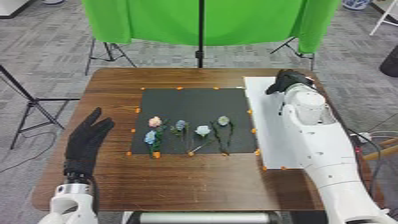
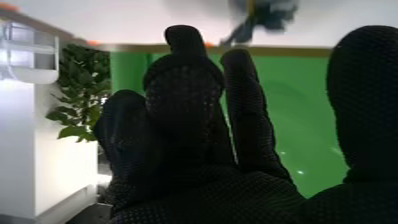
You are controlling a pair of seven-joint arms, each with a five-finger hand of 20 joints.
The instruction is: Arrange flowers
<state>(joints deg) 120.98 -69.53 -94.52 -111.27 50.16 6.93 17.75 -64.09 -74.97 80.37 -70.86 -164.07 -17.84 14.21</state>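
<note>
In the head view, the right hand is over the far end of the white board, its fingers bent loosely. The right wrist view has this hand with fingers slightly bent and thumb apart, holding nothing; a dark green stem piece lies beyond the fingertips on a white surface. On the black mat lie a pink flower, a blue flower, a bluish flower, a light blue flower and a pale flower, with stems towards the near edge. The left hand is open, left of the mat.
Orange tape marks edge the mat and the board. The brown wooden table extends around them. A green backdrop on stands is beyond the far edge, and a white roller is at the near edge.
</note>
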